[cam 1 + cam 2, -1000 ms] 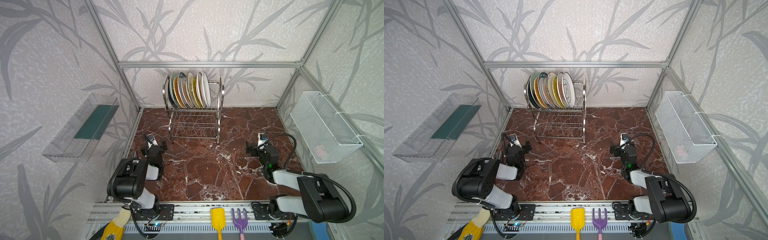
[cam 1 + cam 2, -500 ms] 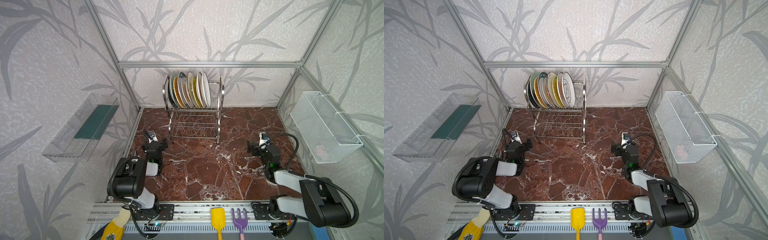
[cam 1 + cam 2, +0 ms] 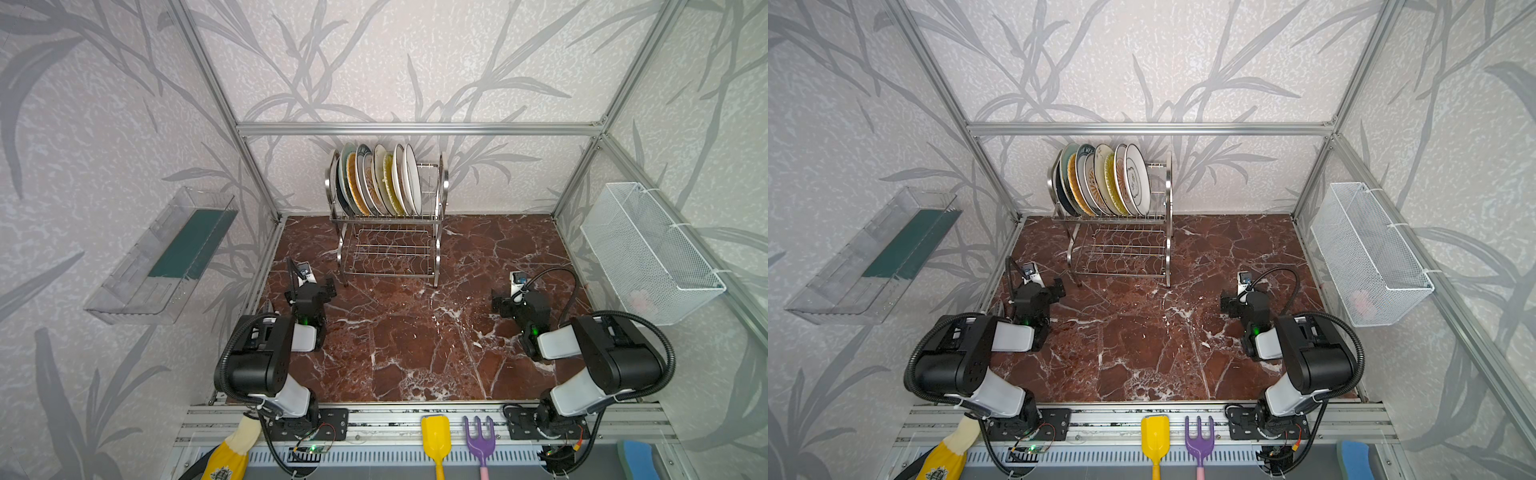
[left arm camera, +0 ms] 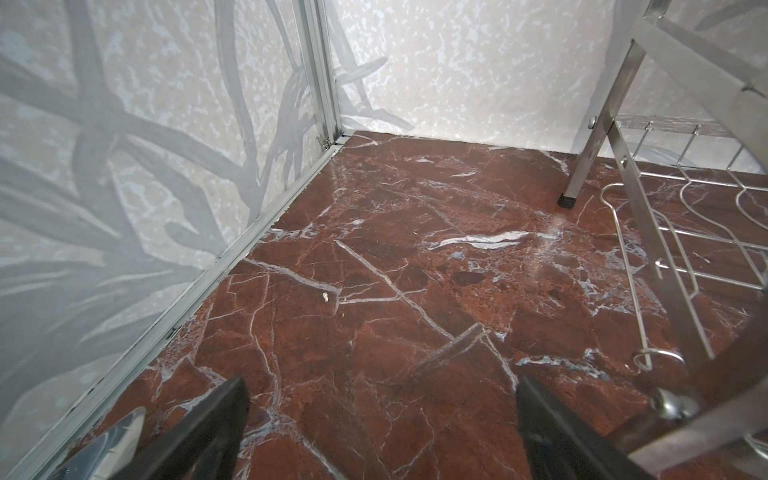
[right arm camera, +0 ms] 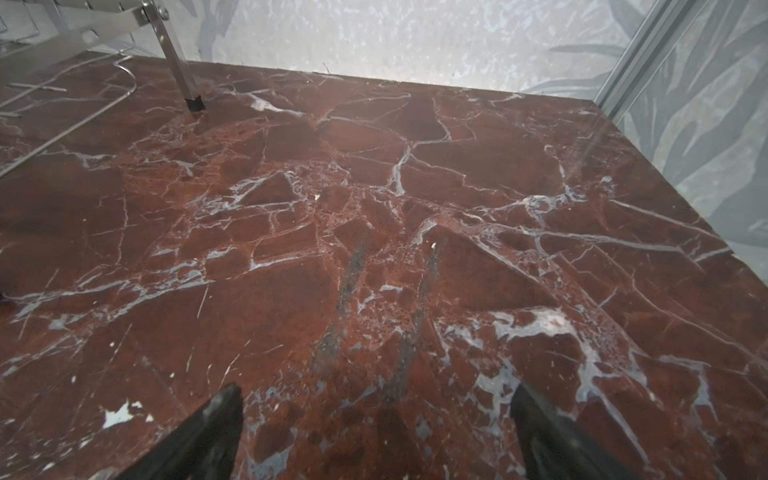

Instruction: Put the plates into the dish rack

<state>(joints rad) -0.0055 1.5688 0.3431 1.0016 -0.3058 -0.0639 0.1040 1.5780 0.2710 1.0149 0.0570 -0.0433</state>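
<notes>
Several plates (image 3: 378,180) (image 3: 1104,178) stand on edge side by side in the upper tier of the steel dish rack (image 3: 439,249) (image 3: 1168,249) at the back of the marble floor. The rack's lower tier holds nothing. My left gripper (image 3: 312,291) (image 3: 1040,291) is low over the floor, in front of the rack's left legs, open and empty. In the left wrist view its gripper (image 4: 382,399) is wide open, with a rack leg (image 4: 582,166) close by. My right gripper (image 3: 514,298) (image 3: 1239,299) (image 5: 376,403) is open and empty over bare marble on the right.
A clear plastic tray (image 3: 166,253) hangs on the left wall. A white wire-mesh basket (image 3: 648,253) hangs on the right wall. A yellow toy spade (image 3: 435,434) and a purple toy fork (image 3: 480,438) sit on the front rail. Aluminium posts frame the cell.
The right arm's elbow has swung inward while its gripper stays in nearly the same place. The left gripper has barely shifted. Both stay open.
</notes>
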